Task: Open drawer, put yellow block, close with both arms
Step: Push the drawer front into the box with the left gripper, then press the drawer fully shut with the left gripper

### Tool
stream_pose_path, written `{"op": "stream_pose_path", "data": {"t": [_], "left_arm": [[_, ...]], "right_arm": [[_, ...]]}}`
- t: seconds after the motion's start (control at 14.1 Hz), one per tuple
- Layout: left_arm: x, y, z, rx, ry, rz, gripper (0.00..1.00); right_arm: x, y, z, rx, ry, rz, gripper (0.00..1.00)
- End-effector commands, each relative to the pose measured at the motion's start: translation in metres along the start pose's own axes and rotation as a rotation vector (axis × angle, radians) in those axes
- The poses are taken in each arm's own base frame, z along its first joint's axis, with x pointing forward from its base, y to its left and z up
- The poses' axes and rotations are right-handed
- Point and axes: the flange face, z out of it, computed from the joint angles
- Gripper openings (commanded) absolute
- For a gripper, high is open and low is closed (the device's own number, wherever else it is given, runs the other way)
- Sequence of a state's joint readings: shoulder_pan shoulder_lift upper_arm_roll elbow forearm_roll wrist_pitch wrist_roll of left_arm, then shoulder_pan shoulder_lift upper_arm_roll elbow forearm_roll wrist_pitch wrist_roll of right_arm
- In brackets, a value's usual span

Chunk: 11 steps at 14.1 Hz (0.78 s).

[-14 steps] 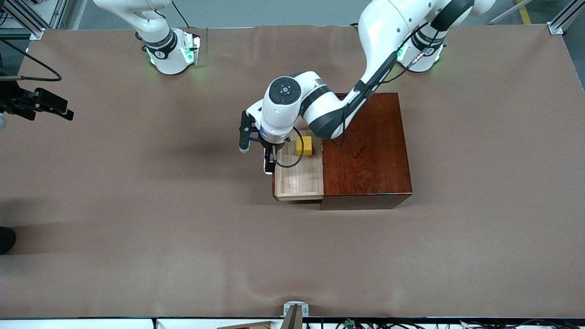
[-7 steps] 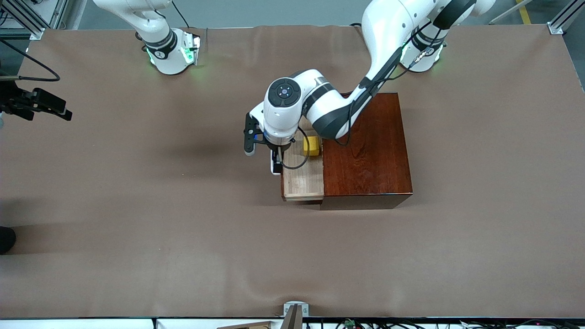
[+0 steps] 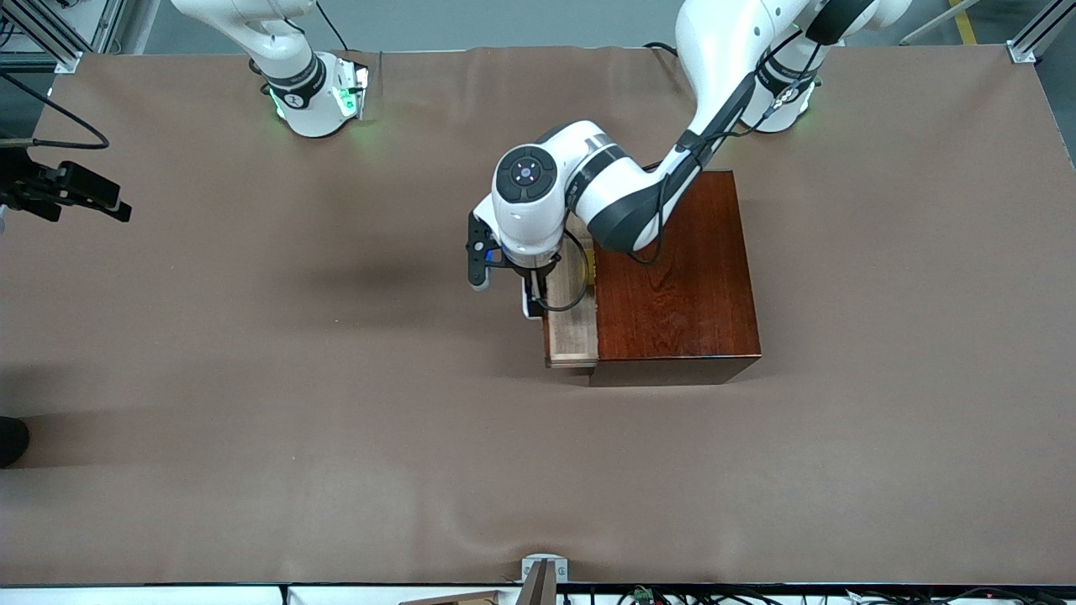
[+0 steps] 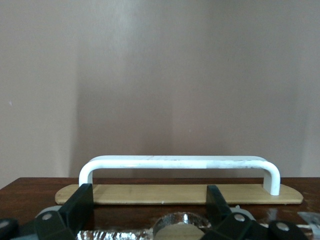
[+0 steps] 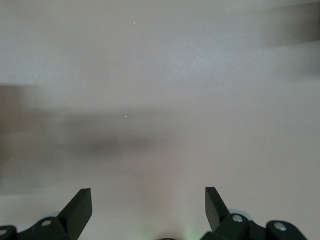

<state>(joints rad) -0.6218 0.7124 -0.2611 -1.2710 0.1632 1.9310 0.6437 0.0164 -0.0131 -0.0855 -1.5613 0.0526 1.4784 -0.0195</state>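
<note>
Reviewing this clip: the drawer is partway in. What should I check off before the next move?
1. Drawer fully shut in the wooden box: not ok, a strip of tray sticks out.
2. Yellow block inside: cannot tell, it is not in plain sight.
3. Left gripper lined up at the white handle: ok, jaws open, not clasping it.
4. Left gripper touching the drawer front: ok, pushing it in.
5. Right gripper out of the way: ok, jaws open, waiting over the table.

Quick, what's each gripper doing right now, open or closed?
Left gripper: open at the drawer handle, holding nothing.
Right gripper: open, empty, waiting.
</note>
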Motion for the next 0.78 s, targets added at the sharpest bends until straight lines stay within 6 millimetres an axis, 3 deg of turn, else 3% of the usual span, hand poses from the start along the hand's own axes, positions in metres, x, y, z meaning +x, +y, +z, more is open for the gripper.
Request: {"op": "stream_pose_path", "data": {"t": [0.0,0.35,0.71], "left_arm": [[-0.038,-0.020,-0.004,0.006,-0.101,-0.054,1.00],[-0.052,-0.023,0.007,-0.023,-0.177,-0.053,1.00],[-0.034,-0.004,0.009,0.008,-0.218,0.051,1.00]], "right_arm": [[-0.001,0.002,-0.005,-0.009,0.008,-0.003,1.00],[-0.001,0.002,-0.005,-0.009,0.007,-0.003,1.00],[-0.001,0.002,-0.005,-0.009,0.007,-0.003,1.00]]}}
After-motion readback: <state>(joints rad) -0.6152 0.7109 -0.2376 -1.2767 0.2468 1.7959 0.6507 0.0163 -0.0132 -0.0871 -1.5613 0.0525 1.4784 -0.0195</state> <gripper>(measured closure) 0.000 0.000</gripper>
